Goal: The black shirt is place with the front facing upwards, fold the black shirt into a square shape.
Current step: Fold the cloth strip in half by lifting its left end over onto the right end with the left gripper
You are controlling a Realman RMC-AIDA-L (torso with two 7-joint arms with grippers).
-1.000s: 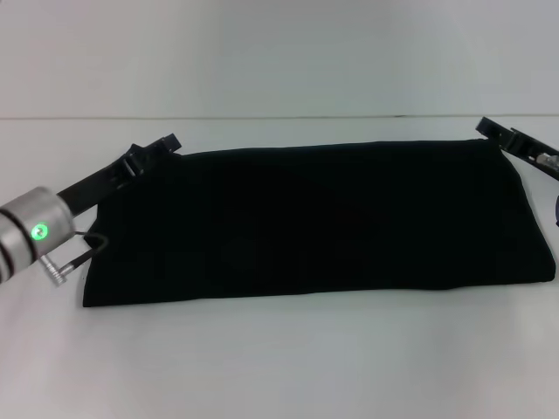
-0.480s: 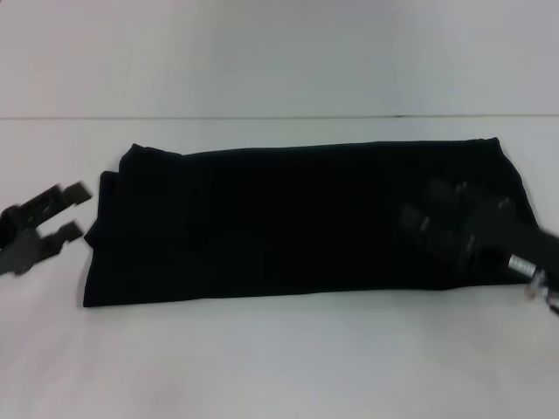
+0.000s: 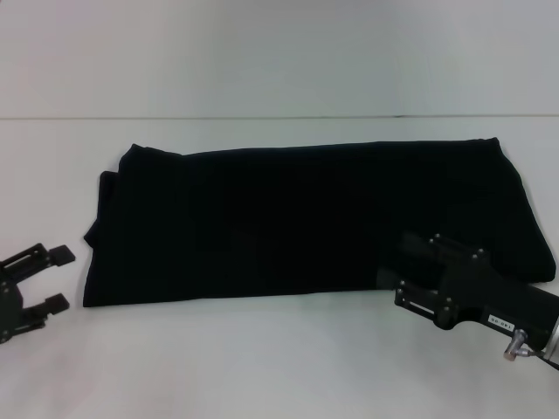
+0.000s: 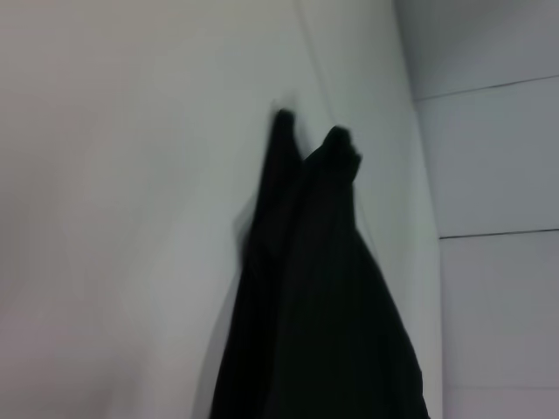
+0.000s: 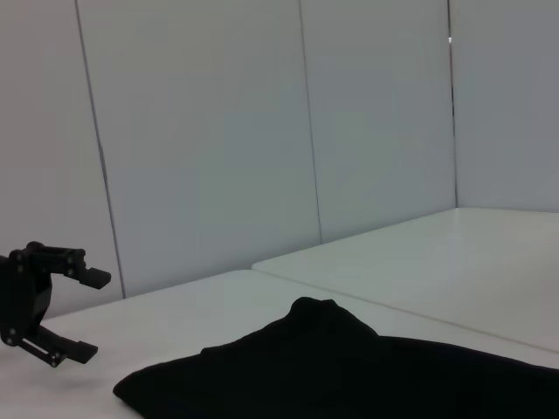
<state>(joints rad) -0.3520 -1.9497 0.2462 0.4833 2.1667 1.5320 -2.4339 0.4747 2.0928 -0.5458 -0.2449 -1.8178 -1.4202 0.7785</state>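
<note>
The black shirt (image 3: 306, 218) lies on the white table (image 3: 262, 367) as a long flat band running left to right, with no lettering showing. My left gripper (image 3: 54, 279) hangs open and empty near the table's front left, just off the shirt's left end. My right gripper (image 3: 397, 259) is open and empty at the front right, its fingers over the shirt's near edge. The left wrist view shows the shirt's end (image 4: 323, 305). The right wrist view shows the shirt (image 5: 349, 367) and the left gripper (image 5: 87, 316) beyond it.
The table's far edge (image 3: 262, 117) meets a pale panelled wall (image 5: 218, 131). Bare table surface lies in front of the shirt and to its left.
Both grippers have left the shirt's far corners and pulled back toward me. The left one is now at the front left, the right one at the front right. The shirt lies still.
</note>
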